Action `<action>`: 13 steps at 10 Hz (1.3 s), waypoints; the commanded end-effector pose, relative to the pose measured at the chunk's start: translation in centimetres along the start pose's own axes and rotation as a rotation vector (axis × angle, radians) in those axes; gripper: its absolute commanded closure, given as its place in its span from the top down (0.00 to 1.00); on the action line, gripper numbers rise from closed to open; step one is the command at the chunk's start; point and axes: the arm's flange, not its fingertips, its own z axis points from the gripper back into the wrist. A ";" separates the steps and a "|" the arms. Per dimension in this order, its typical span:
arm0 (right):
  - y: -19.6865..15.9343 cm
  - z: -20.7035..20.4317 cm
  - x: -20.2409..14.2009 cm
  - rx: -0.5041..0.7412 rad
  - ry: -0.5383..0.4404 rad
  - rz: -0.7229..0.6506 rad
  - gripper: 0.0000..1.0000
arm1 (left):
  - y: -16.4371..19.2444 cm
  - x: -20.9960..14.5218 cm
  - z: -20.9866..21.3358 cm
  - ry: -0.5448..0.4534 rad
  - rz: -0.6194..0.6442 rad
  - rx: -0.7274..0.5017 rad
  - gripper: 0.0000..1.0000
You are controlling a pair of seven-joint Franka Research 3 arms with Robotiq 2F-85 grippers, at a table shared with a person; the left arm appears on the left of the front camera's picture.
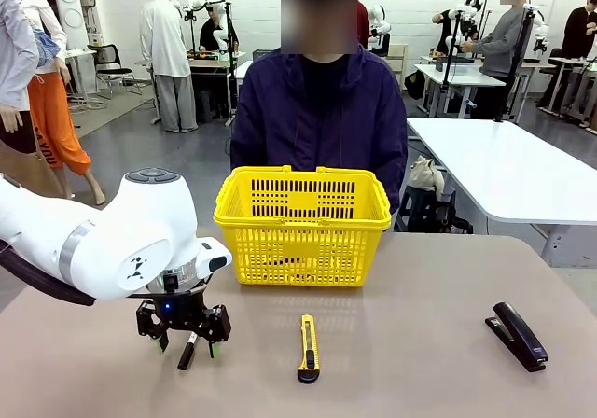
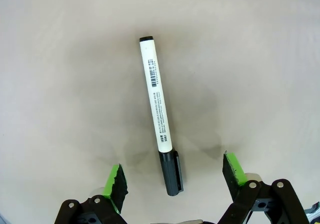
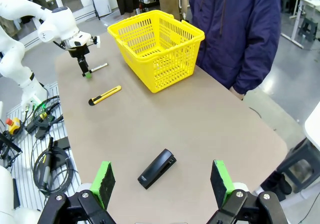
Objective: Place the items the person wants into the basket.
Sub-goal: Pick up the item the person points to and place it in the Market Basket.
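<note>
A white marker [image 2: 156, 104] with a black cap lies flat on the table. My left gripper [image 2: 174, 176] hangs open just above it, a green fingertip on each side of the capped end and neither touching. In the front view that gripper [image 1: 187, 341] is at the near left with the marker [image 1: 188, 352] under it. The yellow basket [image 1: 303, 215] stands at the far middle of the table in front of the person [image 1: 317, 110]. From high over the other end of the table my right gripper [image 3: 162, 180] looks down, open and holding nothing.
A yellow-and-black utility knife [image 1: 308, 348] lies near the front middle. A black stapler [image 1: 516, 336] lies at the right, below my right gripper [image 3: 157, 168]. The table is bare between them. One of the person's hands shows at the table's edge beside the basket.
</note>
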 end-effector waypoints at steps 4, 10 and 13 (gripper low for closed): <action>-0.2 -0.2 0.0 0.003 -0.030 0.016 1.00 | -0.5 0.6 -0.9 -0.030 0.034 0.042 0.36; -0.2 -0.2 0.0 0.003 -0.030 0.016 1.00 | -0.5 0.6 -0.9 -0.019 0.033 0.038 0.00; -0.2 -0.2 0.0 0.003 -0.030 0.016 1.00 | -0.5 0.6 -0.8 -0.015 0.031 0.039 0.00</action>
